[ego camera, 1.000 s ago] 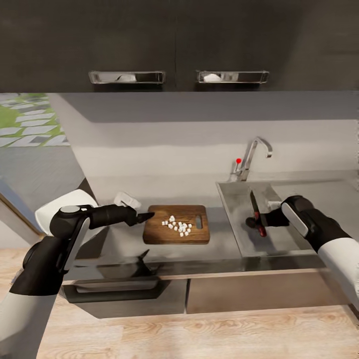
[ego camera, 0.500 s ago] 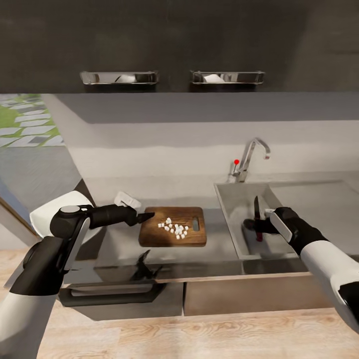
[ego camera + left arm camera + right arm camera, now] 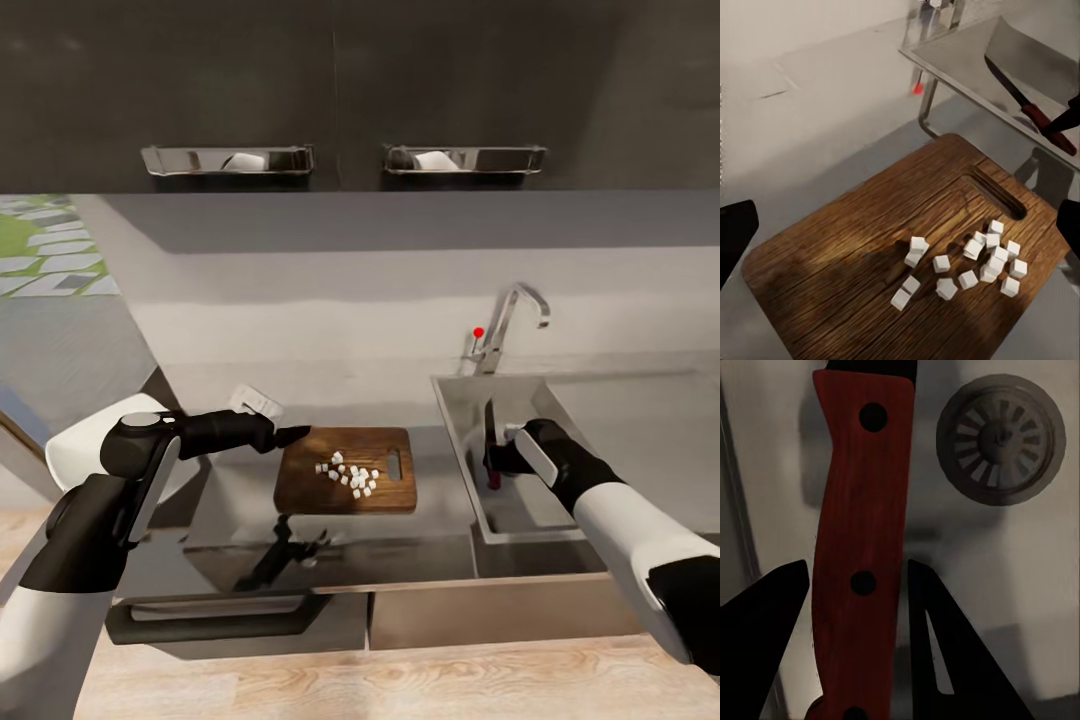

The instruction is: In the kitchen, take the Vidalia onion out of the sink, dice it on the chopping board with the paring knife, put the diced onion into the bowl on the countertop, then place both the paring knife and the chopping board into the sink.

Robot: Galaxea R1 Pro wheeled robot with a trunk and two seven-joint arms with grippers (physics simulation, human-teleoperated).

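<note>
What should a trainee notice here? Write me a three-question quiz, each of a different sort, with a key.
1. True or false: the diced onion lies on the chopping board.
2. The right gripper holds the paring knife above: A) the sink; B) the chopping board; C) the floor.
3. Fill in: the jaws of the left gripper, at the board's edge, stand ____.

Key: 1 true; 2 A; 3 open.
</note>
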